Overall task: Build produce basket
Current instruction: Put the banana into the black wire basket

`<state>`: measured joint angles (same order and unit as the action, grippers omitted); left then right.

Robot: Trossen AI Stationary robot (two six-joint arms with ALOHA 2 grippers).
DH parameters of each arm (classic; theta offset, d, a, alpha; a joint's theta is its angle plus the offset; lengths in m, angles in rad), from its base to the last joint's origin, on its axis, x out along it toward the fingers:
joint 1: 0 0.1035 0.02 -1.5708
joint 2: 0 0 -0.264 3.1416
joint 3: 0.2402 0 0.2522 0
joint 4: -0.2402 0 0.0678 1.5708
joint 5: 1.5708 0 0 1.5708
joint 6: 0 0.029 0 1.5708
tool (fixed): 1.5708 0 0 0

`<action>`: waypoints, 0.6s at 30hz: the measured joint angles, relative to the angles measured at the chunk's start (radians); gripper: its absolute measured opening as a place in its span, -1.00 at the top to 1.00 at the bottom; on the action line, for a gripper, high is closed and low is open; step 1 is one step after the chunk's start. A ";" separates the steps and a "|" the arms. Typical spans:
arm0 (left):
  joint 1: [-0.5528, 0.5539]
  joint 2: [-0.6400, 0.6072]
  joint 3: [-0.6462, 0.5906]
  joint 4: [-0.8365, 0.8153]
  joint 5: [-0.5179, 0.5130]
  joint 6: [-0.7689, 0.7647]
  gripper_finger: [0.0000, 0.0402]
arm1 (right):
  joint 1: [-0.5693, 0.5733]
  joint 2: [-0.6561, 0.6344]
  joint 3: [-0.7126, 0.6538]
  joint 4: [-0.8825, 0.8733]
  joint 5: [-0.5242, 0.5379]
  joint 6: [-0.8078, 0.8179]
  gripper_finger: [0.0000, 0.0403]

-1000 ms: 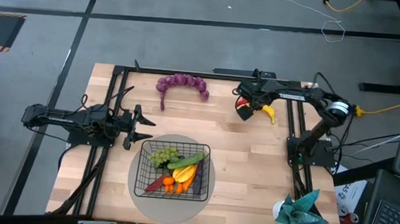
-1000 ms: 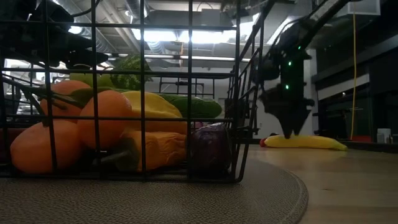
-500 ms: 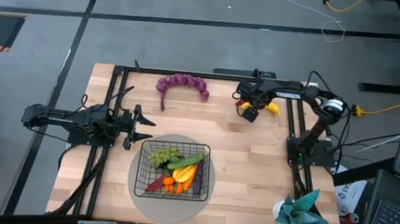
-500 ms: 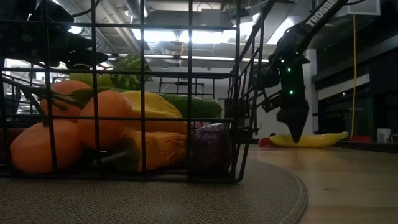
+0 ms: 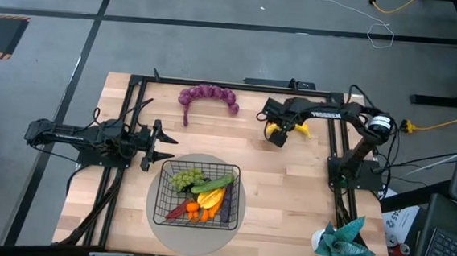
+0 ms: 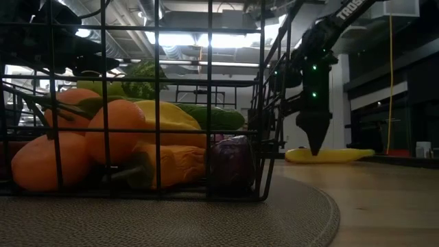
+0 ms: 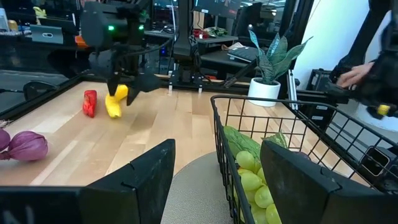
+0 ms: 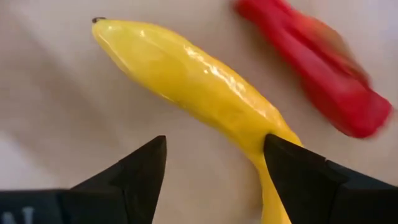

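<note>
A yellow banana (image 8: 199,87) lies on the wooden table at the far right, with a red chili (image 8: 311,81) beside it. My right gripper (image 8: 214,146) points down over the banana's stem end, open, close above the table (image 6: 315,147). The black wire basket (image 5: 158,192) stands on a round grey mat (image 5: 161,232) near the front. It holds green grapes, a cucumber, a banana, carrots and other produce. Purple onions (image 5: 208,95) lie at the far middle. My left gripper (image 5: 163,144) waits open, level, at the table's left, just left of the basket. My right gripper stands with one finger (image 8: 298,174) over the banana's narrow stem end (image 8: 264,134) and the other beside the fruit, coming from above. I cannot tell whether either finger touches the banana, which lies flat on the table.
Black frame rails (image 5: 336,144) run along the table's left, right and far sides. A potted plant (image 5: 337,240) stands at the near right corner. Bare wood lies between the basket and the banana.
My right gripper has rolled about its own axis and shifted a little toward the table's near edge, ending lower over the banana. Its fingers have stayed open. My left arm has kept still.
</note>
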<state>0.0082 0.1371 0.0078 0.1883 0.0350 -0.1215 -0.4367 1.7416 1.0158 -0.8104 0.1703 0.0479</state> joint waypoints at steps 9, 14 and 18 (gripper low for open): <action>0.000 0.000 0.000 0.000 0.000 0.000 -0.15 | 0.208 0.012 0.130 -0.035 -0.199 0.001 -0.33; 0.000 0.000 0.000 0.000 0.000 0.000 -0.15 | 0.294 0.007 0.241 -0.087 -0.176 -0.097 -0.33; 0.000 0.000 0.000 0.000 0.000 0.000 -0.15 | 0.315 0.005 0.287 -0.135 -0.145 -0.200 -0.33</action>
<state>0.0078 0.1368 0.0078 0.1883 0.0350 -0.1218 -0.1219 1.7470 1.3026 -0.9456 0.0250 -0.1525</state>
